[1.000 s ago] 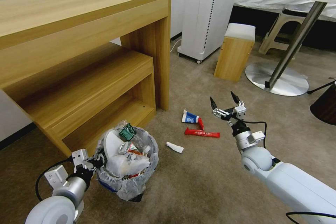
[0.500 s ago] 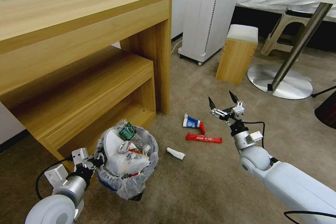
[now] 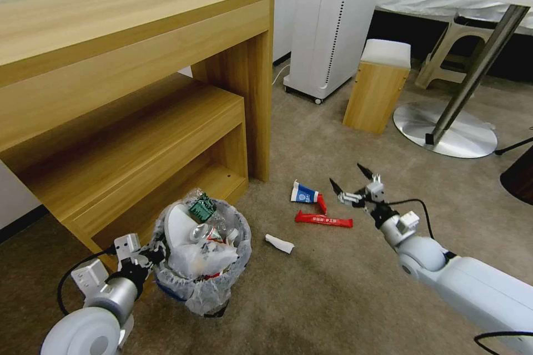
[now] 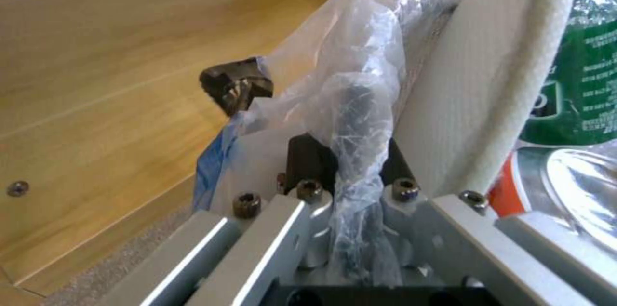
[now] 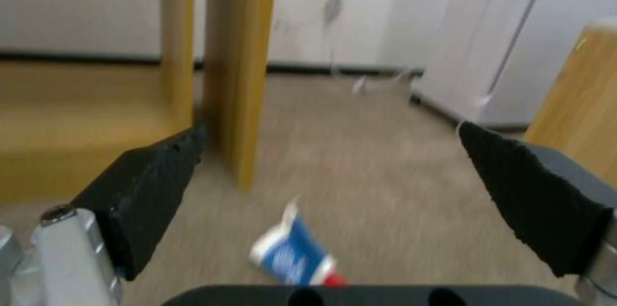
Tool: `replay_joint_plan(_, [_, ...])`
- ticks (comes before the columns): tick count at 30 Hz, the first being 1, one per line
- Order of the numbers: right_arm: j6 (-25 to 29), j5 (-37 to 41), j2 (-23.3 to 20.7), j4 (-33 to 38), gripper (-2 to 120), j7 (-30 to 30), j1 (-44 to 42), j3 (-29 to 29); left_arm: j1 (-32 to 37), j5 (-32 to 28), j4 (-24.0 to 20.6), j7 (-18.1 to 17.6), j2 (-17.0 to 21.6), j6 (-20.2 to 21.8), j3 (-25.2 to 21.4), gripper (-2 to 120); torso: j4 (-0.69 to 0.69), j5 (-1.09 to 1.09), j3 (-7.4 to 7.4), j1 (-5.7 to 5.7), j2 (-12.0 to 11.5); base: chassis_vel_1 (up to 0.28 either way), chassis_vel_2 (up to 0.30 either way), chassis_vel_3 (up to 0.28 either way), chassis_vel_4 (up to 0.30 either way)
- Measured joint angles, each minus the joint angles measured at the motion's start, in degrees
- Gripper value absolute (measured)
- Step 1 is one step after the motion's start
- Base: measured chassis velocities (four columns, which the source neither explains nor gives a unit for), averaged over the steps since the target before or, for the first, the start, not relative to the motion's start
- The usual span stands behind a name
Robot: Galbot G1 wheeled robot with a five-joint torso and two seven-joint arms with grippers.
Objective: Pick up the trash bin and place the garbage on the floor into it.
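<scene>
Beige carpet [image 3: 311, 299] underfoot, with a wooden desk [image 3: 127, 28] along the left and a lower shelf [image 3: 139, 133] beneath it.

Right gripper [image 3: 350, 184] spread wide, nothing between the black fingers [image 5: 154, 185], hovering well above the carpet just right of the carton [image 3: 304, 193]. Right arm reaching in from the lower right.

Left gripper [image 3: 149, 258] clamped on the near-left rim of the bin [image 3: 201, 266], a twist of plastic liner [image 4: 360, 118] pinched at the fingers. Left arm coming in from the lower left corner.

Bin upright in front of the shelf corner, close to the desk's edge. Already heaped with litter: a white slipper [image 4: 489, 79], a green-labelled bottle [image 3: 202, 208], crumpled wrappers.

Three pieces loose on the carpet, right of the bin:
- Blue-and-white carton, squashed, long axis roughly left to right, red end toward the right gripper.
- Red bar wrapper [image 3: 323, 219] just in front of it, lying flat, long axis left to right, nearly touching the carton's red end.
- White crumpled wrapper [image 3: 278, 243], between the bin and the red wrapper, long axis slanting toward the lower right.

Open carpet all around these pieces and toward the front. Farther back: desk leg [image 3: 256, 94] behind the carton, white appliance [image 3: 333, 22], small wooden stool [image 3: 376, 86], round metal table base [image 3: 444, 133] on the right.
</scene>
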Motion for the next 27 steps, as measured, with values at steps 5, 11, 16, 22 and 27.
replay_joint_plan(5, [0.79, 3.22, 0.7, -5.32, 92, -7.37, 1.07, -4.72, -0.27, 0.09, 0.61, 0.16, -0.37, 0.0, 0.38, 3, 0.05, 0.0, 0.0, 0.0, 0.0, 0.0, 0.0, 0.0, 0.0])
replay_joint_plan(11, [2.87, 5.32, 3.55, -13.35, 92, -19.05, 3.54, -8.88, 0.59, 0.48, 0.43, 0.49, -0.86, -0.08, 0.13, 3, 0.04, -0.01, 0.0, 0.0, 0.0, 0.0, 0.0, 0.0, 0.0])
replay_joint_plan(16, [2.82, 5.83, 6.92, -20.24, 89, -24.01, 5.64, -11.16, 1.52, 1.03, 0.06, 0.72, -1.35, -0.34, -0.19, 3, 0.04, 0.04, 0.0, 0.0, 0.0, 0.0, 0.0, 0.0, 0.0])
replay_joint_plan(22, [0.3, 7.34, 10.15, -22.36, 89, -22.57, 6.87, -11.7, 2.81, 1.95, -0.36, 1.09, -2.13, -0.67, -0.65, 3, 0.03, 0.02, 0.0, -0.01, 0.0, 0.0, 0.0, 0.0, 0.0])
replay_joint_plan(27, [-2.94, 6.36, 12.61, -22.66, 95, -18.75, 7.58, -12.2, 4.09, 2.37, -1.42, 1.33, -2.31, -0.85, -1.48, 3, 0.04, -0.01, 0.0, 0.0, 0.0, 0.0, 0.0, 0.0, 0.0])
